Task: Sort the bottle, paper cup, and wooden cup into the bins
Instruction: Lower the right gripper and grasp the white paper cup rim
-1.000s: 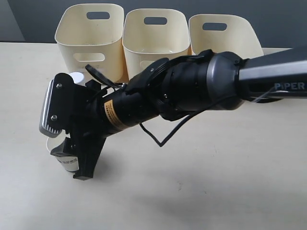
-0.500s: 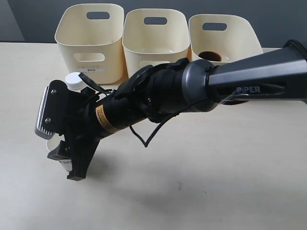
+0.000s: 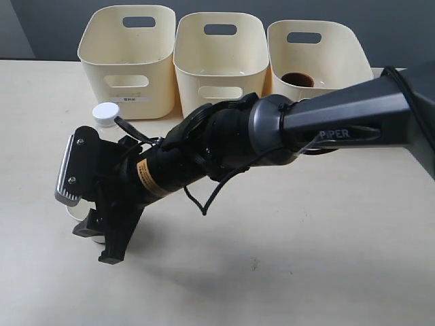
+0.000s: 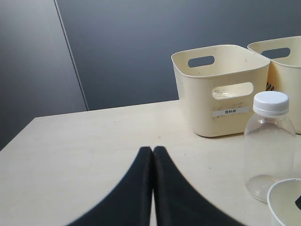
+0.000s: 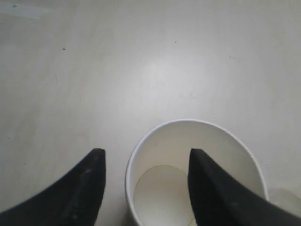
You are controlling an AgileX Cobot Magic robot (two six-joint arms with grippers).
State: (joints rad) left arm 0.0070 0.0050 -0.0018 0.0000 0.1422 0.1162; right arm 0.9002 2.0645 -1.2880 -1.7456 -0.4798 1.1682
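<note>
The white paper cup [image 5: 195, 174] stands upright on the table at the left, mostly hidden by my right gripper [image 3: 100, 238] in the exterior view. That gripper [image 5: 146, 151] is open above the cup, with one finger inside the mouth and the other outside the rim. The clear bottle, seen by its white cap [image 3: 107, 112], stands just behind the cup, near the left bin [image 3: 127, 61]. In the left wrist view the bottle [image 4: 270, 141] stands beside the cup's rim [image 4: 284, 200]. The brown wooden cup [image 3: 298, 79] lies in the right bin [image 3: 319, 47]. My left gripper [image 4: 153, 149] is shut and empty.
The middle bin [image 3: 219, 64] stands between the other two along the table's back edge. My right arm [image 3: 326, 125] stretches across the table from the right, in front of the bins. A dark wall rises behind the table.
My right arm has swung lower, uncovering the wooden cup in the right bin and the bottle cap. The gripper has shifted a little left and down over the paper cup, its jaws as wide as before.
</note>
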